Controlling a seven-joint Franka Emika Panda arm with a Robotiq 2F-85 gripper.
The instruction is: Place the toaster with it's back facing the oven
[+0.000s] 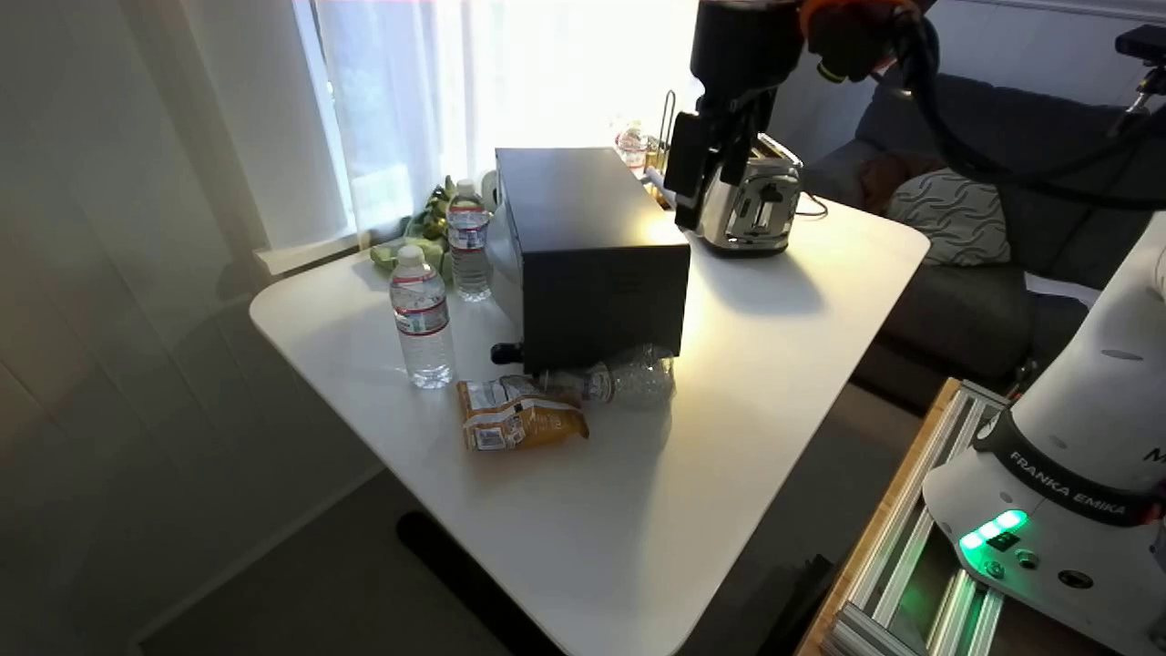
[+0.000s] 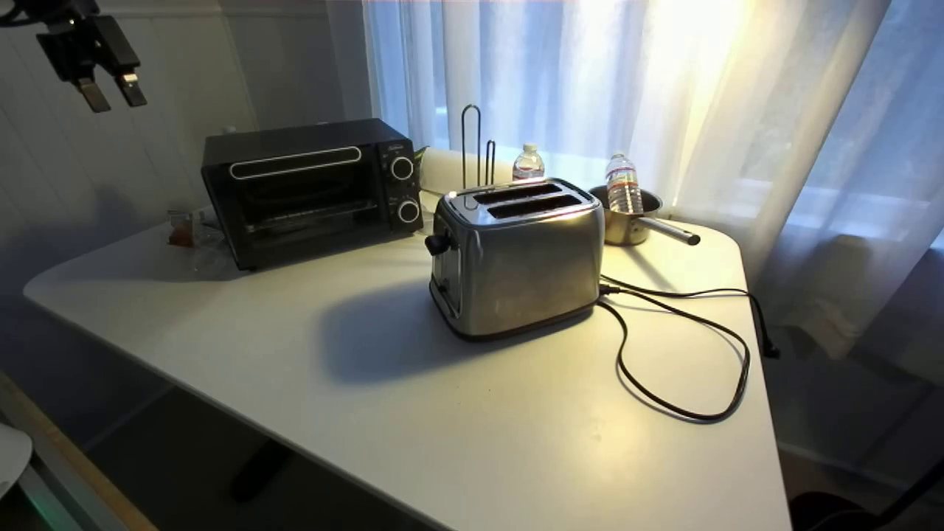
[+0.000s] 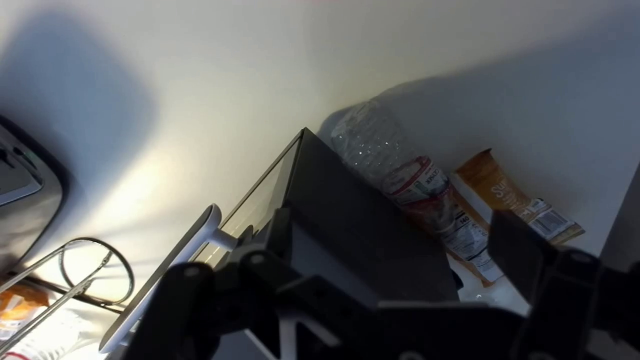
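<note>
The silver two-slot toaster (image 1: 751, 205) stands upright on the white table (image 2: 457, 435). In an exterior view the toaster (image 2: 523, 258) has its lever end towards the black oven (image 2: 310, 184), and its cord leaves the opposite end. The oven (image 1: 606, 301) stands beside the toaster with a gap between them. In the wrist view only a corner of the toaster (image 3: 25, 200) shows at the left edge; the oven (image 3: 365, 235) lies below the fingers. My gripper (image 2: 115, 96) is open and empty, held high above the table on the oven side, apart from the toaster.
A black cord (image 2: 693, 419) loops on the table behind the toaster. A pot (image 2: 627, 228) holding a bottle and a wire holder (image 2: 472, 147) stand near the window. Bottles (image 1: 422, 323), a lying bottle (image 1: 638, 378) and a snack packet (image 1: 519, 419) surround the oven.
</note>
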